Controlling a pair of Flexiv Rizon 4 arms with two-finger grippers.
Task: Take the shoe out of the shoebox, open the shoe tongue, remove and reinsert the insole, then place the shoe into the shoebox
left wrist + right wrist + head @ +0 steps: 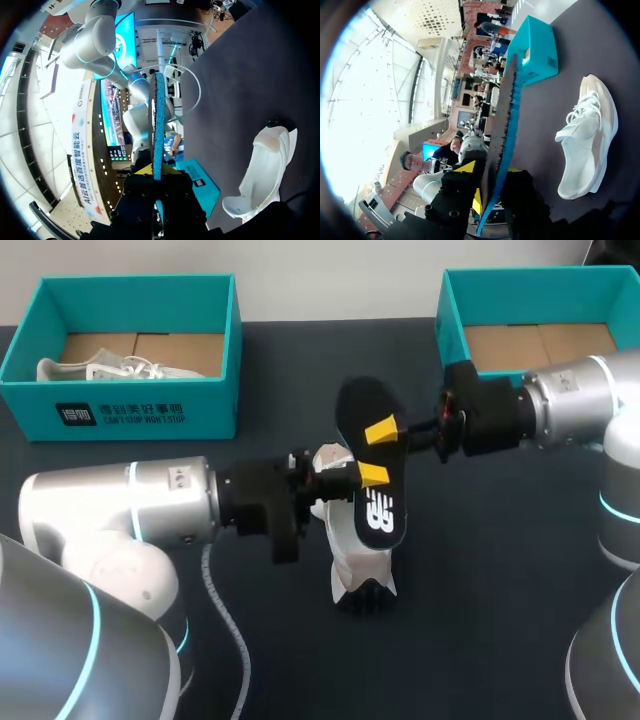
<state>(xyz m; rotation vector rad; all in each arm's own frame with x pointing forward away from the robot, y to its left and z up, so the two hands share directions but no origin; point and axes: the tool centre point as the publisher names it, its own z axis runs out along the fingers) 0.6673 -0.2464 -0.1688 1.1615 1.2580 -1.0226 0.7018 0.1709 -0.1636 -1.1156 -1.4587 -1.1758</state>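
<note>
A black insole (370, 465) is held upright in the air over the middle of the table, its printed face toward the camera. My left gripper (372, 476) is shut on its lower half, and in the left wrist view the insole (158, 130) shows edge-on between that gripper's (157, 172) fingers. My right gripper (381, 430) comes in from the right and is shut on the insole's upper half. In the right wrist view the insole (507, 115) is clamped edge-on in that gripper (490, 175). The white shoe (360, 575) (265, 170) (587, 135) lies on the table below, apart from both grippers.
A teal shoebox (120, 405) stands at the back left with another white shoe (100, 368) inside. A second teal shoebox (455, 315) stands at the back right, behind my right arm. A grey cable (225, 620) hangs by my left arm.
</note>
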